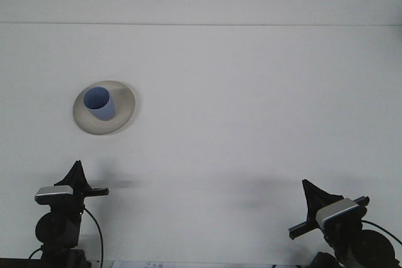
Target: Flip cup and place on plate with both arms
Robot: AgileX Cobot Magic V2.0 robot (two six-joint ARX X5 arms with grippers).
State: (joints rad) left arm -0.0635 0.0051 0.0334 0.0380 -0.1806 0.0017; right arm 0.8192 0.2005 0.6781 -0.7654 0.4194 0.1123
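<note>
Blue cup (100, 103) stands on the plate (123, 115), upper left; both end effectors' (74, 180) (314, 208) finger states are unclear, bases cropped below.

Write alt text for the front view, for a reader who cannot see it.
A small blue cup stands upright, mouth up, on a round beige plate at the left of a white table. Both arms sit low at the near edge, the left tool and right tool well apart from the plate.
</note>
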